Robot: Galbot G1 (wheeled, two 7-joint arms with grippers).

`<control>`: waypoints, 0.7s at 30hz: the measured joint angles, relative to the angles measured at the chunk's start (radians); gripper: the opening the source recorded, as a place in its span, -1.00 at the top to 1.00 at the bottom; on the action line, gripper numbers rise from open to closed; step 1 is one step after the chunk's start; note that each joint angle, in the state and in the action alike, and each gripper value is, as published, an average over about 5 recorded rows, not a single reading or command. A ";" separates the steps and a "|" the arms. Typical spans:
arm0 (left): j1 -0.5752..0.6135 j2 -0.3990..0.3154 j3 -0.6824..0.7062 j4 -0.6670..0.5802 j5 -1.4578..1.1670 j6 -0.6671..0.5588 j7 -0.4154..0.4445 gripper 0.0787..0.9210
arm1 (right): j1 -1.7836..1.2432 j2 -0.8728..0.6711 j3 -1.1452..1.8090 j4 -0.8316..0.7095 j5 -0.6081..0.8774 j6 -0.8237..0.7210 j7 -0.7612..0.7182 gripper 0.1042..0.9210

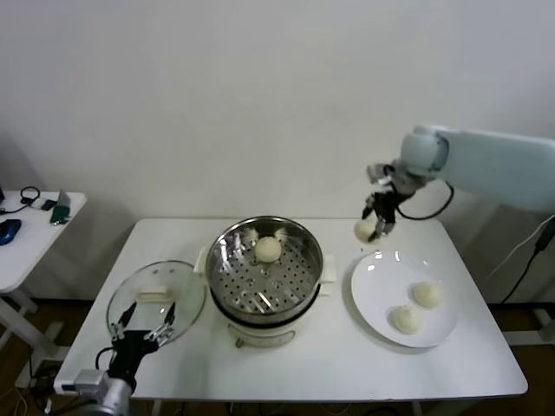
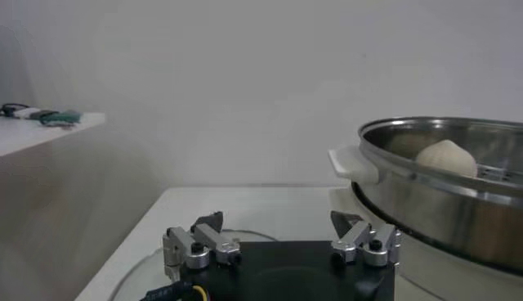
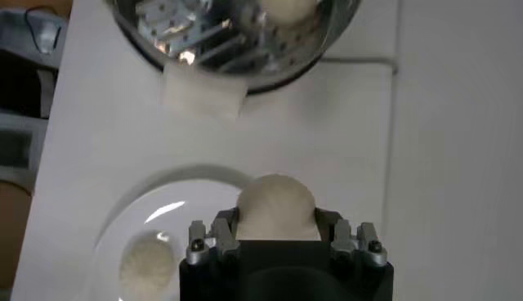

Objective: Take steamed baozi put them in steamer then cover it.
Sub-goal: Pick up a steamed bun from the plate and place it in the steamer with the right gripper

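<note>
My right gripper [image 1: 373, 227] is shut on a baozi [image 1: 364, 230] and holds it in the air above the far left rim of the white plate [image 1: 381, 299]; the wrist view shows the bun [image 3: 275, 204] between the jaws. Two baozi [image 1: 426, 294] [image 1: 406, 319] lie on the plate. One baozi [image 1: 268, 249] sits on the perforated tray of the steamer [image 1: 299, 290], also seen from the left wrist [image 2: 446, 156]. The glass cover [image 1: 182, 299] lies flat on the table left of the steamer. My left gripper [image 1: 147, 327] hovers open over the cover's near edge.
A side table [image 1: 35, 238] with cables and small items stands at the far left. The steamer's cream handle [image 2: 353, 162] faces the left gripper. The wall runs close behind the table.
</note>
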 measured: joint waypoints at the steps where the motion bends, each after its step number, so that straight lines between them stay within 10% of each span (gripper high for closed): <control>1: 0.000 0.000 0.000 -0.001 -0.002 0.000 0.000 -0.77 | 0.018 0.014 0.007 0.012 0.021 -0.006 0.003 -0.31; 21: 0.009 0.001 -0.017 -0.025 -0.026 0.008 0.001 -0.77 | -0.069 0.387 0.082 0.057 0.114 -0.134 0.204 -0.30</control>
